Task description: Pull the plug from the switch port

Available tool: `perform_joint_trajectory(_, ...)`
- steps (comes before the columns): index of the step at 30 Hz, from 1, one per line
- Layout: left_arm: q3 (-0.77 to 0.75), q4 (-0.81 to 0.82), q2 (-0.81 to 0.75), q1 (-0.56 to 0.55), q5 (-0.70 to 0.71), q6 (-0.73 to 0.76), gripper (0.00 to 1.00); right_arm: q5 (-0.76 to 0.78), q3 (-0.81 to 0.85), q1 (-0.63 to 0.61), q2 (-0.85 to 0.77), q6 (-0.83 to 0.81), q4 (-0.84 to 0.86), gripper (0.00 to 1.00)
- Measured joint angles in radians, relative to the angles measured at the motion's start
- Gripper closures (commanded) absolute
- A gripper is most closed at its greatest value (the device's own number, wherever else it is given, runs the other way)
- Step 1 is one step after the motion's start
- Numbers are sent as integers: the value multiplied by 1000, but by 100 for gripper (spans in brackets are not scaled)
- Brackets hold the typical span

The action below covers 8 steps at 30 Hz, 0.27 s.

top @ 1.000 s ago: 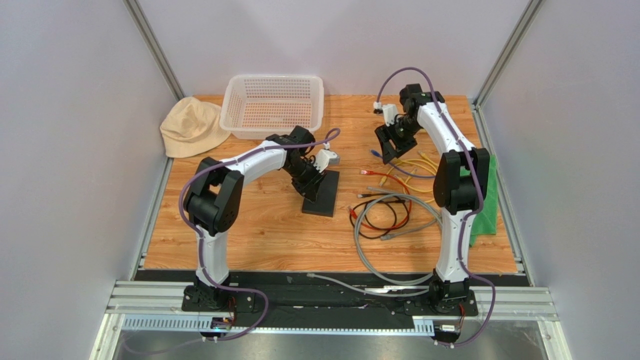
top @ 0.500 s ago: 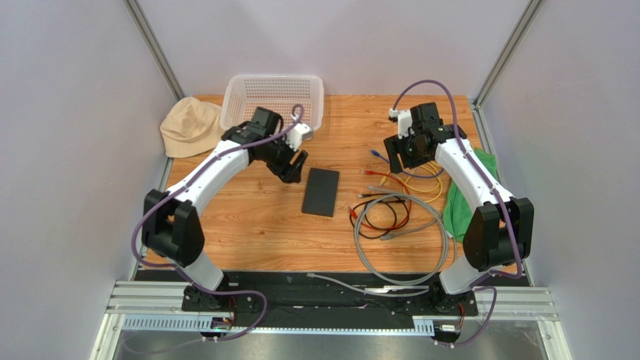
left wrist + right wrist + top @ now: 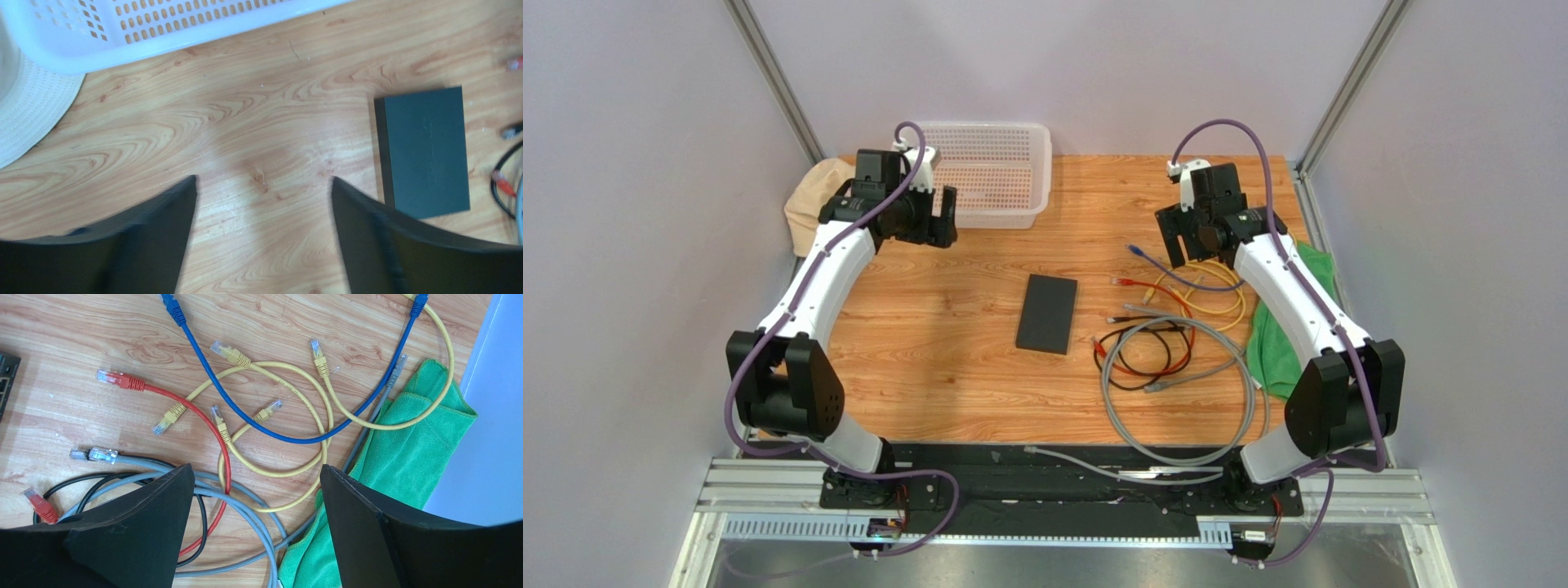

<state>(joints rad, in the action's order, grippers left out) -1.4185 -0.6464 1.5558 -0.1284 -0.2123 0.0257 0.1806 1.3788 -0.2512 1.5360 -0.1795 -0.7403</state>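
— What takes up most of the space?

— The light wooden table [image 3: 940, 368]. At its far edge is a white perforated plastic basket [image 3: 1008, 216], with a floppy beige cloth hat [image 3: 803, 202] just to its left. A crumpled green cloth [image 3: 1265, 337] lies along the right edge.

— And the switch?

— The flat matte-black rectangular switch [image 3: 1048, 312] lies flat near the middle of the table, between the two arms and touching neither.

— How far is it from the jaws?

— Well apart from both. The left gripper [image 3: 943, 218] hangs by the basket's near-left corner, with the switch off to its right and nearer the arm bases. In its wrist view the box sits outside the gap, beyond the right-hand finger. The right gripper [image 3: 1185, 239] hangs over the far-right part of the table, and its wrist view catches only a corner of the switch at the left edge.

— Are they holding anything?

— No. Both sets of jaws are spread wide, with only table showing through the left gap and cables through the right.

— Which cables?

— A coiled grey cable [image 3: 138, 460], a long blue one [image 3: 175, 311], a red one [image 3: 126, 381] and some short yellow ones [image 3: 279, 365]. They lie loose on the wood to the right of the switch, the plugs I can see lying on the wood.
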Motion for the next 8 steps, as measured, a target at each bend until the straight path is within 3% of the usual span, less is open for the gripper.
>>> perform_joint_trajectory(8, 21, 36, 1, -1, 50, -36, 5, -23, -10, -16, -17, 3, 14, 21)
